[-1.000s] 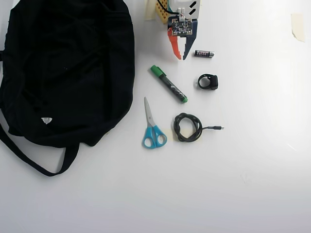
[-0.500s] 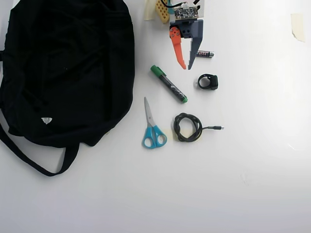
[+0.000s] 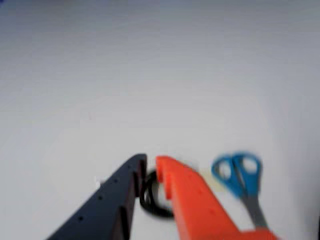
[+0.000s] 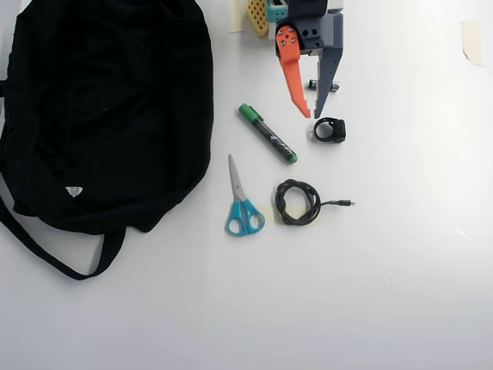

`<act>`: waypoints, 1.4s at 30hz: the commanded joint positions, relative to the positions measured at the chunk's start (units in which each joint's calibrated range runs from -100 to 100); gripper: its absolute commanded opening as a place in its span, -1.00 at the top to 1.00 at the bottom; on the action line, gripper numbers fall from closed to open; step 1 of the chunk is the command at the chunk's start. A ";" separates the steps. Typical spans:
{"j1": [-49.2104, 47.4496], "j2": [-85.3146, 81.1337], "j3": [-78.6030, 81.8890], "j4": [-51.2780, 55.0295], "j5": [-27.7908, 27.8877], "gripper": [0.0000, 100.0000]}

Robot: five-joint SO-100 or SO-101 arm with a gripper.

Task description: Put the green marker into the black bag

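Observation:
The green marker (image 4: 268, 135) lies on the white table, slanted, with its green cap towards the upper left. It is just right of the black bag (image 4: 108, 100), which fills the left side of the overhead view. My gripper (image 4: 312, 114) points down from the top edge. Its orange and grey fingers are closed to a narrow slit and hold nothing. The tips are right of the marker and slightly above it. In the wrist view the gripper (image 3: 151, 161) shows at the bottom and the marker is hidden.
Blue-handled scissors (image 4: 241, 204) (image 3: 240, 175) lie below the marker. A coiled black cable (image 4: 299, 202) lies right of them, and its loop shows between the fingers in the wrist view (image 3: 150, 202). A small black object (image 4: 330, 129) sits by the grey fingertip. The bag's strap (image 4: 46, 254) trails at the lower left.

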 commanded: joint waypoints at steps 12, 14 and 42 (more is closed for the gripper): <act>1.20 24.04 -33.10 -1.07 3.12 0.95; 1.05 27.70 -37.59 -1.07 3.18 0.95; 1.12 36.49 -36.15 -15.46 3.33 0.95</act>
